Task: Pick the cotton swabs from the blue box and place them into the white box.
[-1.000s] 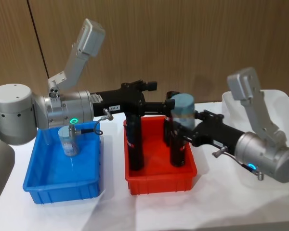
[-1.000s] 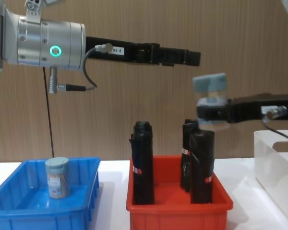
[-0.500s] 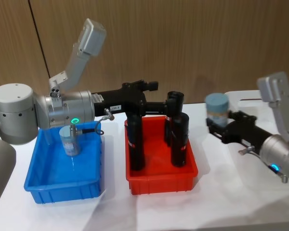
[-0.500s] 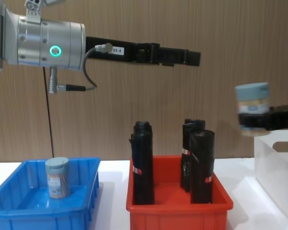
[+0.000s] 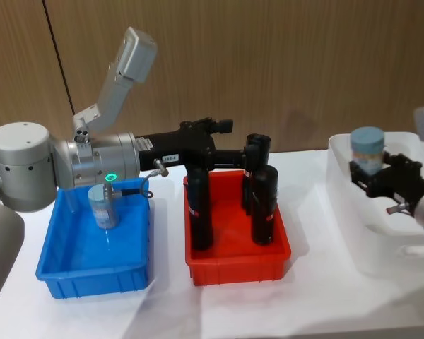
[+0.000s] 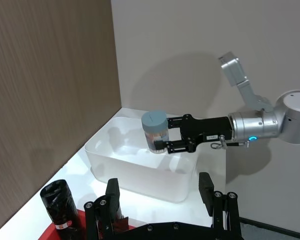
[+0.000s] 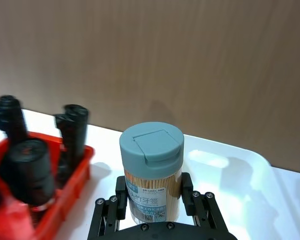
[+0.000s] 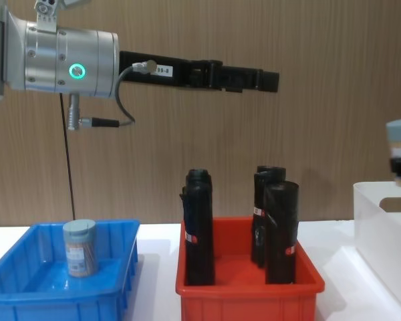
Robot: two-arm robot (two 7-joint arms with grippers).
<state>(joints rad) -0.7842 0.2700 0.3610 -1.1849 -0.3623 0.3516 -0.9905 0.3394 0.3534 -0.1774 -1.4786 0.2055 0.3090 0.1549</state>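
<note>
One swab jar sits upright at the frame's right, clamped in the right claw above the white box. A second jar stands in the blue box, lower left. The left claw, wide and empty, hangs high over the red bin, centre.

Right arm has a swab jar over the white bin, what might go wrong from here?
One: the right gripper holds the cotton swab jar upright, well above the floor of the white box; released there, it may topple or bounce. Two: the right arm reaches in over the box's rim, so lowering far might clip it. Three: the left gripper hangs open above the black rolls in the red bin; dropping carelessly could knock them.
</note>
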